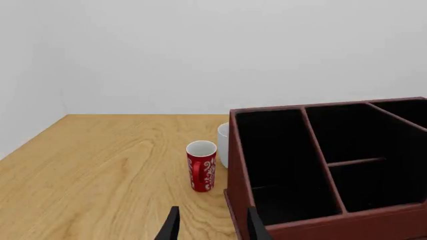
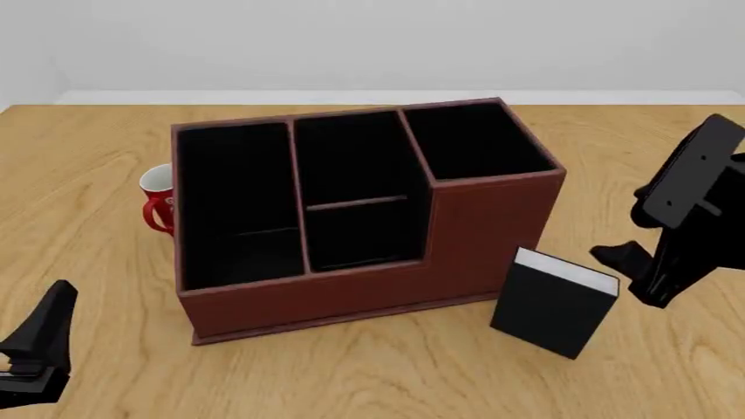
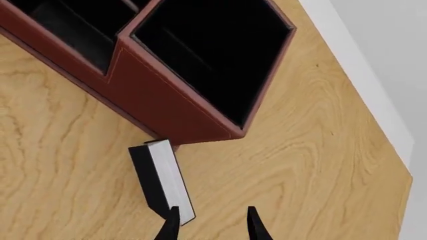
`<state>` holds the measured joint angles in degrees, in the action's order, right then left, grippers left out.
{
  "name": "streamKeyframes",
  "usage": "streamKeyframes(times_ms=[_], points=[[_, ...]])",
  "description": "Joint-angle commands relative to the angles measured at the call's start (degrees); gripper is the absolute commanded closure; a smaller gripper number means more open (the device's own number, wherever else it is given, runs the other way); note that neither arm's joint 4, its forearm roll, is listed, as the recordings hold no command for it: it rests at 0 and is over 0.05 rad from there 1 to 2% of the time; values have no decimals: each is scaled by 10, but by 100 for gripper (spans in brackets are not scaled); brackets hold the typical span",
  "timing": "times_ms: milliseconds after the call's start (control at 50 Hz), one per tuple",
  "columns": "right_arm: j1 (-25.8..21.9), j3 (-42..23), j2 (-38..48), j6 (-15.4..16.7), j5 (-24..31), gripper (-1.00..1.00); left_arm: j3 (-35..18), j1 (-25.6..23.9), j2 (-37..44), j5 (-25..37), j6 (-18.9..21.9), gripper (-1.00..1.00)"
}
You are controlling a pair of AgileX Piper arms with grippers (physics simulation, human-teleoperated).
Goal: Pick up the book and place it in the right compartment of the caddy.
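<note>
Pale walls back a light wooden desk (image 2: pixel 93 175) in this simulated scene. At the near left edge of the front view, the left end effector (image 1: pixel 211 227) hangs low over bare wood, its two dark fingers spread with nothing between them, just off the caddy's left front corner. Behind the caddy's left end stands a red-and-white mug (image 2: pixel 156 201), with a plain white cup (image 1: pixel 223 145) partly hidden beside it in the left wrist view. The reddish-brown caddy (image 2: pixel 466 236) fills the centre of the desk, its three black-lined sections open to the top: a long narrow one, a shelf-divided middle one, and the tall right compartment (image 2: pixel 477 140), which holds nothing. Just in front of the caddy's right front corner, the black book (image 2: pixel 547 305) stands upright on the desk, white page edges facing up. At far right, the right end effector (image 3: pixel 212 225) hovers close beside the book, fingers parted and gripping nothing.
</note>
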<state>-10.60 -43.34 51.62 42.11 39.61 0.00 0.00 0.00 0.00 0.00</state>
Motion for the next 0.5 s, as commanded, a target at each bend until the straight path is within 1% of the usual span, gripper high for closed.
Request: streamKeyframes(times_ms=[20, 40, 60, 80, 100, 140, 200, 220, 240, 300, 380, 420, 440, 460, 480, 500], points=[[-11, -6, 28, -6, 4, -100, 0, 0, 0, 0, 0, -100], [-8, -7, 31, -6, 2, -100, 0, 0, 0, 0, 0, -100], [-14, -6, 33, -11, 4, -100, 0, 0, 0, 0, 0, -100], [-19, 0, 34, -9, 5, -100, 0, 0, 0, 0, 0, -100], [-23, -4, 36, -21, 4, -100, 0, 0, 0, 0, 0, -100], [-25, 2, 37, -16, 4, -100, 0, 0, 0, 0, 0, -100], [-32, 2, 42, -25, 3, -100, 0, 0, 0, 0, 0, -100], [-29, 6, 42, -19, -1, -100, 0, 0, 0, 0, 0, -100], [-30, 4, 44, -24, 0, -100, 0, 0, 0, 0, 0, -100], [-31, 10, 46, -22, -4, -100, 0, 0, 0, 0, 0, -100], [-35, 14, 51, -27, -9, -100, 0, 0, 0, 0, 0, -100], [-35, 19, 53, -23, -12, -100, 0, 0, 0, 0, 0, -100], [-43, 9, 56, -41, -8, -100, 0, 0, 0, 0, 0, -100], [-34, 22, 57, -19, -15, -100, 0, 0, 0, 0, 0, -100], [-37, 14, 60, -33, -16, -100, 0, 0, 0, 0, 0, -100], [-32, 23, 62, -25, -20, -100, 0, 0, 0, 0, 0, -100]])
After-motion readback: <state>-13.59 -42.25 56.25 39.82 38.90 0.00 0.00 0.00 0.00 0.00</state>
